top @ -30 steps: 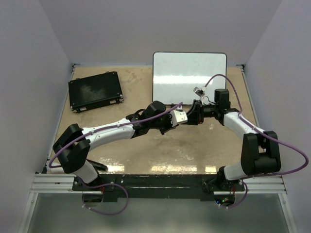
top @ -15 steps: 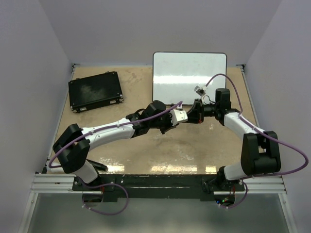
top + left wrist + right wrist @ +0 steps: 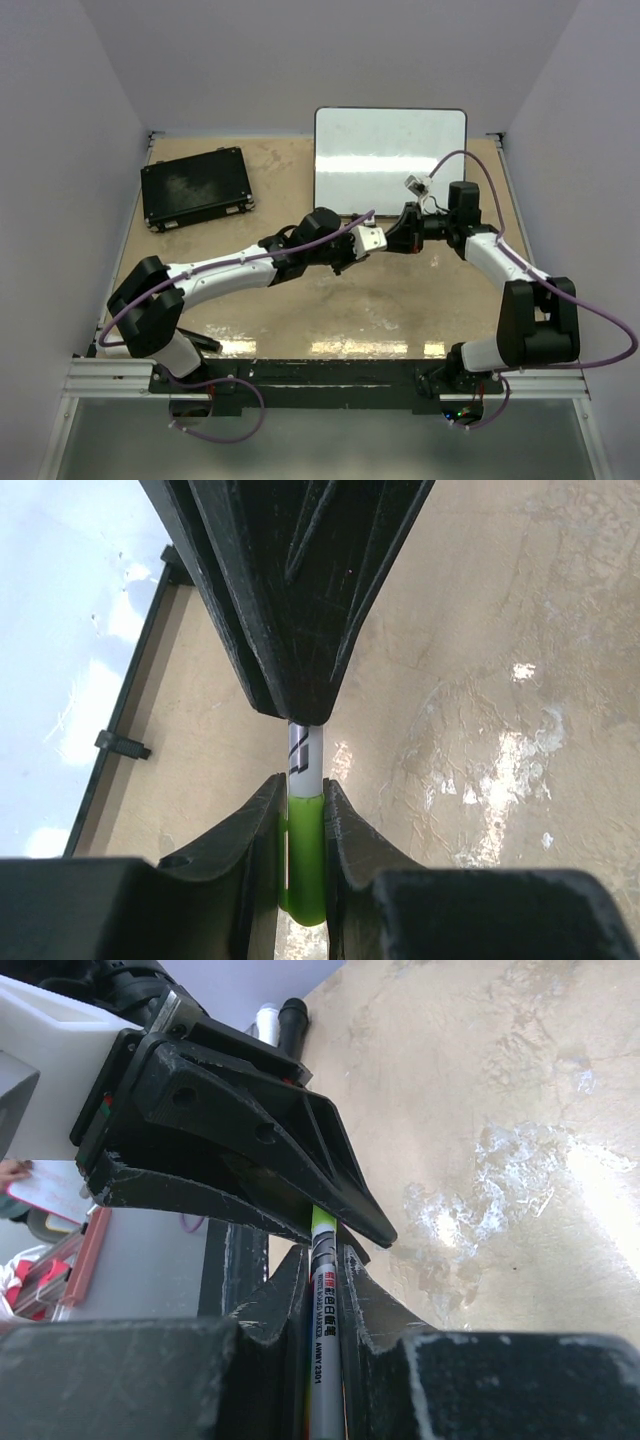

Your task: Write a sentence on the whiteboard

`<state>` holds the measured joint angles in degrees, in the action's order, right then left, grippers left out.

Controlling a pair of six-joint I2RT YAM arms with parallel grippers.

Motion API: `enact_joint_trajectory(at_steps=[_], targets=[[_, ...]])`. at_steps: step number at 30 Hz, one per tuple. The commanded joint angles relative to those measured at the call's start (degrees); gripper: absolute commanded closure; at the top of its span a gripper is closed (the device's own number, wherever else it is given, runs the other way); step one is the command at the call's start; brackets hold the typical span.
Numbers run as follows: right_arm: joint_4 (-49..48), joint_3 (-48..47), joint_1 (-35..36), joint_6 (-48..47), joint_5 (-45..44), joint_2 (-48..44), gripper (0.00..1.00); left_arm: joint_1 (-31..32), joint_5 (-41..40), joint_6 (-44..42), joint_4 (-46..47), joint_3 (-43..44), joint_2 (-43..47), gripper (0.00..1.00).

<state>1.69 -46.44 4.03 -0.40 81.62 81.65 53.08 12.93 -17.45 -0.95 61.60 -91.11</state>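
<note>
Well, the large glossy white rectangular whiteboard with the thin black rim (image 3: 390, 160) lies flat in the upper middle of the top view, at the far edge of the bench. Its face is bare: no green word of the sentence is on it yet.

Just below its lower edge, in the centre of that view, the two arms meet nose to nose above the bench. Between them is the slim whiteboard marker with a pale printed barrel (image 3: 320, 1310). The right claw (image 3: 322, 1255) is clenched on this barrel, as its own camera shows at the bottom middle of the frame. The left claw (image 3: 303, 785) is clenched on the bright green cap (image 3: 305, 860), at the bottom middle of its own wrist frame, with the white barrel going up out of it into the other claw.

I think this double hold is for uncapping: one side keeps the body fixed while the other pulls the green cap straight off along the pen. If so, the writing itself is not begun, and the marker is held in the air, clear of the board.

The bench (image 3: 300, 310) is a tan, mottled surface, quite shiny, with bright patches of glare near the lower middle. A flat black rectangular case (image 3: 195, 187) rests in the upper left, well apart from the whiteboard. Plain pale walls close the bench on three sides, and a metal rail carries the arm bases along the bottom.
</note>
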Motion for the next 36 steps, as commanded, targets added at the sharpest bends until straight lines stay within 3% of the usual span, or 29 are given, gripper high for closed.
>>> enact_joint_trajectory(at_steps=[1,8,13,15,17,18,20,23,30,36], targets=[[-3.3,-1.0,-3.7,4.2,6.8,-3.7,1.0,-0.9,-3.2,-3.0,1.8,-3.9,4.4,1.0],[-6.4,-0.1,-6.8,7.5,7.8,-6.9,1.0,-1.2,-4.9,-3.3,2.4,-14.4,12.0,1.0],[-6.4,0.0,-7.2,7.2,5.6,-8.0,1.0,-1.3,-10.2,1.9,2.0,-18.8,17.6,1.0],[-2.7,-0.7,-8.2,5.1,0.4,-9.4,1.0,-1.5,-14.3,9.7,2.7,-21.9,22.5,1.0],[7.9,-3.6,-8.8,-9.4,-5.8,-10.1,1.0,-2.1,-22.7,20.8,3.9,-25.9,28.5,1.0],[17.8,-6.4,-8.8,-14.7,-9.0,-10.2,1.0,-2.7,-25.9,24.4,3.8,-27.0,30.4,1.0],[16.9,-6.2,-9.0,-15.3,-12.6,-10.9,1.0,-4.5,-31.6,33.7,1.3,-29.2,35.0,1.0],[15.4,-5.5,-9.2,-14.5,-13.9,-13.8,1.0,-11.5,-30.5,40.3,-1.9,-31.7,37.7,1.0],[14.0,-4.4,-9.9,-13.7,-14.7,-19.0,1.0,-20.8,-28.7,44.5,-1.5,-31.3,30.7,1.0],[13.7,-3.8,-11.4,-13.6,-13.4,-21.2,1.0,-23.9,-28.9,45.3,2.8,-30.9,23.5,1.0]])
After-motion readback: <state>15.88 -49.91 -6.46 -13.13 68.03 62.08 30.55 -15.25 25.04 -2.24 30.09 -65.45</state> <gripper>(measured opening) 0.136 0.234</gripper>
